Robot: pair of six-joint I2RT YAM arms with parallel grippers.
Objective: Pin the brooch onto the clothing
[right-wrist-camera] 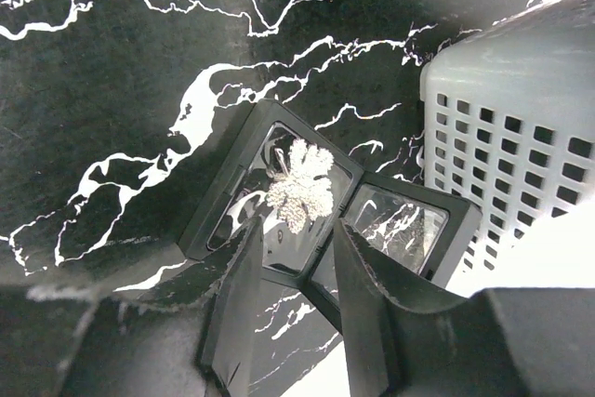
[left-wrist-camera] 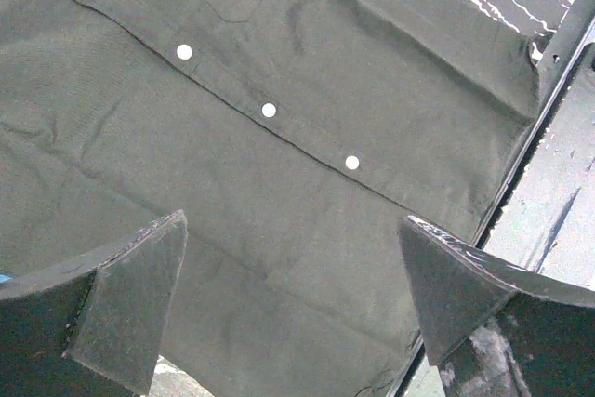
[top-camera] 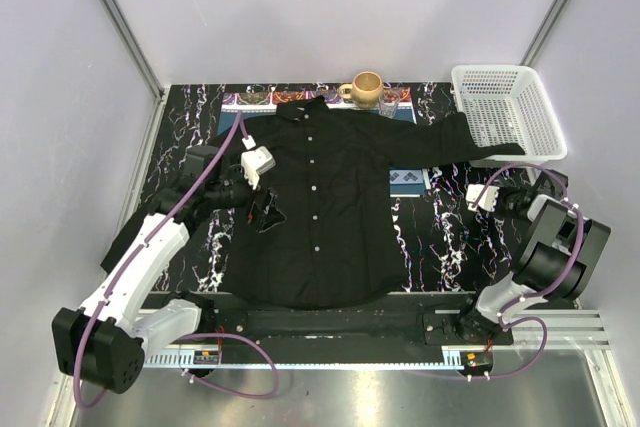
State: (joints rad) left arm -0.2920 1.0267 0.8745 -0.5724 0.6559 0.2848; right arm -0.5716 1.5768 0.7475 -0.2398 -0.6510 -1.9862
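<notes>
**Brooch is sitting just ahead of the right fingertips; the right arm is the nearer one**

**Top external.** You are looking at the clothing point(top-camera: 340, 217) lying flat across the middle of the table point(top-camera: 440, 237), collar at the far side. The left gripper point(top-camera: 265, 212) is hovering over the shirt's left front. The right gripper point(top-camera: 470, 209) is hanging over bare table, well to the right of the shirt body and near the basket point(top-camera: 500, 69). The brooch is too small to pick out here.

**Left wrist.** The left gripper point(left-wrist-camera: 293, 222) is standing as wide as it goes, with nothing between its fingers. Black fabric and a slanting row of buttons point(left-wrist-camera: 269, 110) are showing beyond it. No brooch is appearing in this view.

**Right wrist.** The brooch point(right-wrist-camera: 299, 185) is lying in an open black case point(right-wrist-camera: 218, 202) on the table, just beside the basket point(right-wrist-camera: 521, 109).

- The right gripper point(right-wrist-camera: 299, 239) is standing about half parted.
- Its tips are straddling the case's near rim.
- The brooch is sitting just beyond them, lined up with the gap.
- Its longer run is pointing roughly away from the fingertips, tilted slightly right.
- Nothing is showing as held. You cannot tell whether the fingers are touching the case.

**Judgement.** The pick probably calls for a short reach forward and down by the right arm.
</notes>
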